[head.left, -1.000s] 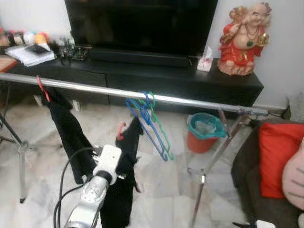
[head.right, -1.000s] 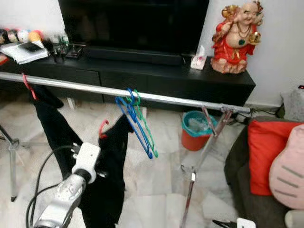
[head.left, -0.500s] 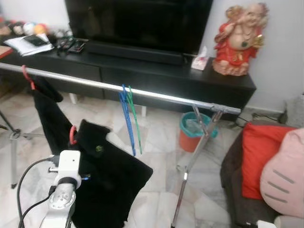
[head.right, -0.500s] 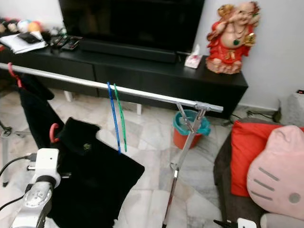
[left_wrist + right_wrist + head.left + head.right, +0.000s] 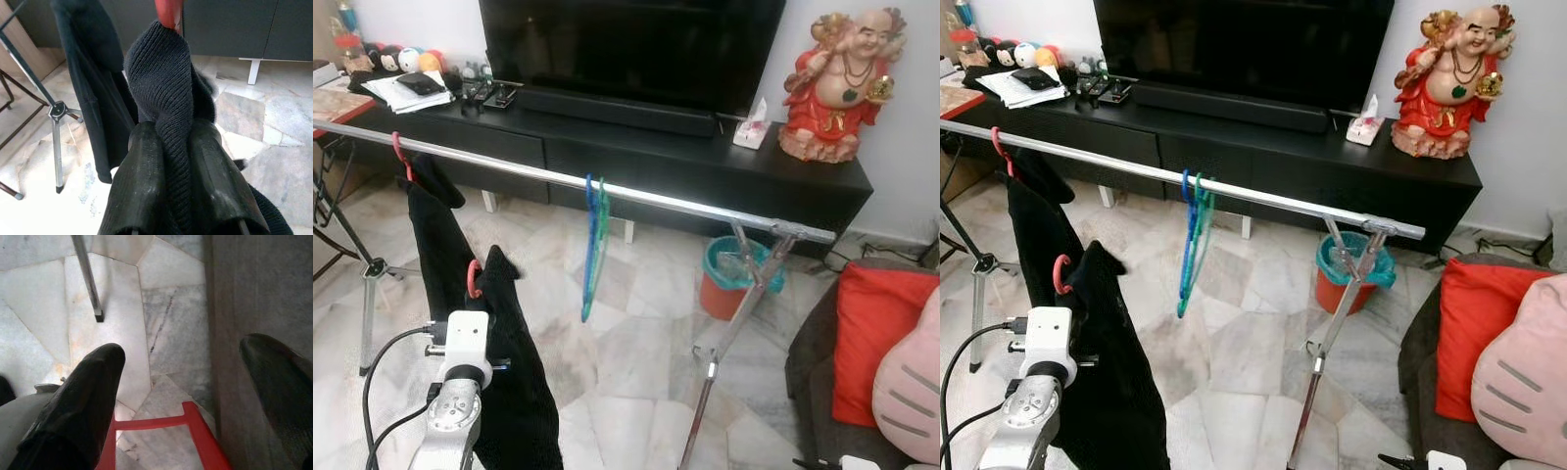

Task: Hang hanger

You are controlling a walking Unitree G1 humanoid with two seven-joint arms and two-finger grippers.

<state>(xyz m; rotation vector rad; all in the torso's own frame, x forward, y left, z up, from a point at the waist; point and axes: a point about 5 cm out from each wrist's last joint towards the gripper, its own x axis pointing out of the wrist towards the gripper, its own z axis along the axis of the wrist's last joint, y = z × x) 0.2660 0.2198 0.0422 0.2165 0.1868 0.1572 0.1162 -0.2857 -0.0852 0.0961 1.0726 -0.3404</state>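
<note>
Left eye view | black garment swung back, hanging straight | left pincer clamped on it

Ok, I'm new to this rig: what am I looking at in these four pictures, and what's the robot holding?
The two wide pictures come from the robot's head, looking down at a living room. A silver rail on tripod legs crosses in front of a black TV cabinet. On the rail hang a black garment on a red hanger and two bare hangers, blue and green.

The silver arm at lower left ends in the left gripper. Its wrist camera shows the two black fingers pinching a black knit garment on a red hanger hook, below the rail, not yet hung.

The last picture is from the right wrist: the right gripper is open over marble floor.
</note>
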